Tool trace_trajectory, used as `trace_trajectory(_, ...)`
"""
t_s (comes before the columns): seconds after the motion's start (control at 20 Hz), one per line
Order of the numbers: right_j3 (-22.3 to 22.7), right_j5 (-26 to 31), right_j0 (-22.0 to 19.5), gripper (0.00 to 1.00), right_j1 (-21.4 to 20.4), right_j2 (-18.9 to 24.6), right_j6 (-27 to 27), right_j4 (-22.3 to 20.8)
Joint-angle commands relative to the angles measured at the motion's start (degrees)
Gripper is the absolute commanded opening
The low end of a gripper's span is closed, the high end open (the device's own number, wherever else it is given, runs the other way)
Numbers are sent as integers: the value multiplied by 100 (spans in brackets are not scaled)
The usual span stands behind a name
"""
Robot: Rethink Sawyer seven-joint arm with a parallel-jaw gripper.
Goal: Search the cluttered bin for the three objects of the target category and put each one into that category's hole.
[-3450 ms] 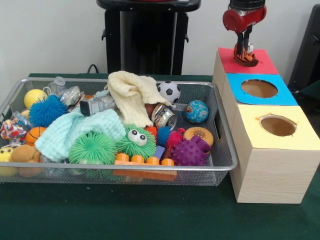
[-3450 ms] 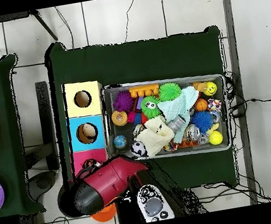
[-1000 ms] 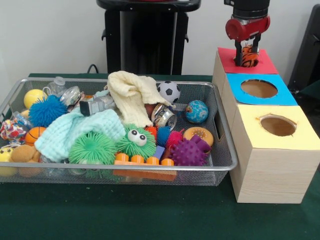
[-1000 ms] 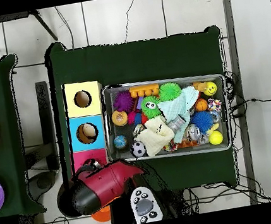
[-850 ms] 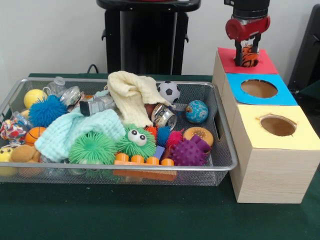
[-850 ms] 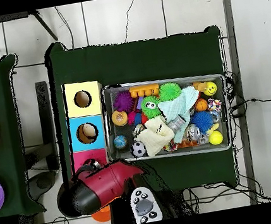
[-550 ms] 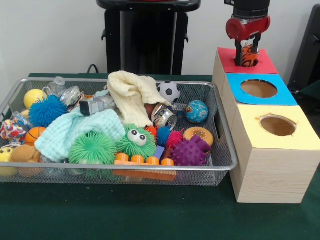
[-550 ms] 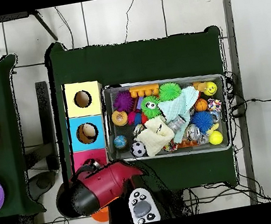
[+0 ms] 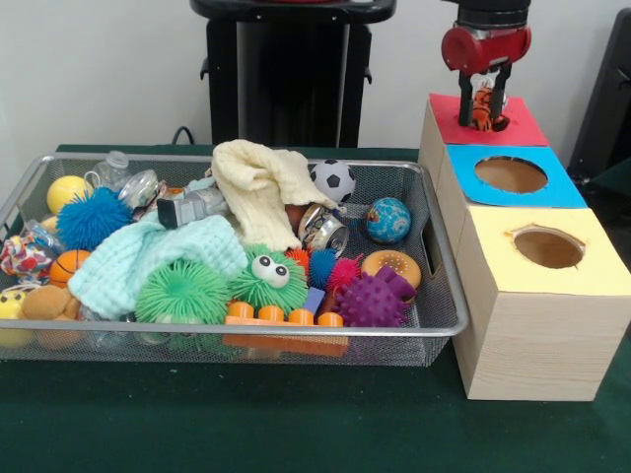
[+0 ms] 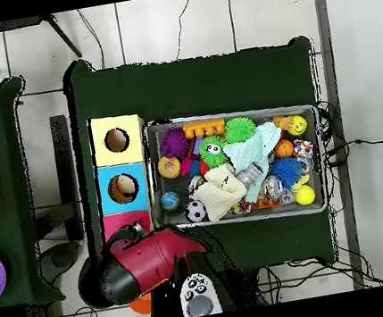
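My gripper [image 9: 483, 110] hangs over the red top [image 9: 521, 126] of the wooden box at the far right, open around the orange black-striped tiger [image 9: 480, 104], which is upright between the fingers. The red-topped hole is hidden behind the tiger and fingers. The wire mesh bin [image 9: 246, 331] is full of toys. The tan-brown plush [image 9: 46, 302] lies at its front left corner, touching a yellow toy [image 9: 11, 300] at the picture's edge. In the overhead view my red arm [image 10: 144, 260] covers most of the red top [image 10: 118, 222], beside the bin [image 10: 228, 113].
The blue-topped hole [image 9: 511, 174] and the yellow-topped hole [image 9: 548, 247] lie in front of the red one. The bin holds spiky balls, a green fuzzy ball with googly eyes [image 9: 268, 276], a cream cloth [image 9: 258, 187], a mint cloth [image 9: 148, 254] and a small football [image 9: 334, 179].
The tiger lay on the red top under the gripper; the gripper opened around it. Now it has come down slightly, with the tiger upright and a little higher between the fingers.
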Motion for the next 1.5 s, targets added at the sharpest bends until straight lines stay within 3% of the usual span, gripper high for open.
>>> trace_trajectory(0.05, -491, 829, 135, 100, -113, -360, 664, -90)
trace_trajectory(0.65, -524, 1003, 372, 100, -340, -517, 690, -8)
trace_trajectory(1.0, -255, 1127, 158, 100, -283, -214, 634, 263)
trace_trajectory(1.5, -337, 1643, 112, 100, -324, -3, 600, 572)
